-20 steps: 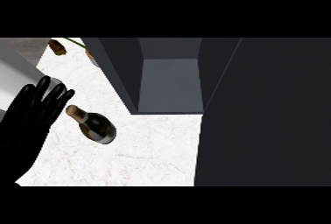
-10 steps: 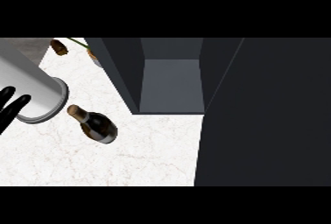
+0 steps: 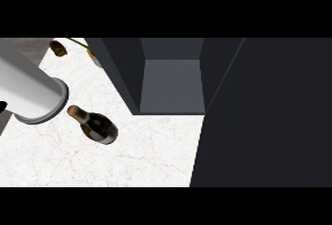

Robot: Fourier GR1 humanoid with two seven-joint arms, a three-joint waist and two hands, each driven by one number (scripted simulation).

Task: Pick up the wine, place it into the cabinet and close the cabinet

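Grey-white cylinder (image 3: 29,88) slants beside the wine (image 3: 96,126); the robot hand's state cannot be told.

Glossy glass wine (image 3: 99,127), marble counter (image 3: 149,154)

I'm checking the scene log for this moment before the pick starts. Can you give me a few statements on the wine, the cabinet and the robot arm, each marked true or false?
1. The wine bottle stands on the white marble counter, outside the cabinet. True.
2. The cabinet is closed. False: it is open, and its grey inside shows.
3. A robot hand is curled round the wine bottle. False: nothing holds the bottle; only a grey-white cylinder shows to the left of it, and just a black sliver of the left robot hand shows at the view's left edge.
4. The bottle is already inside the cabinet. False: no bottle shows in the cabinet.
5. The cabinet door fills the view's right side. True.
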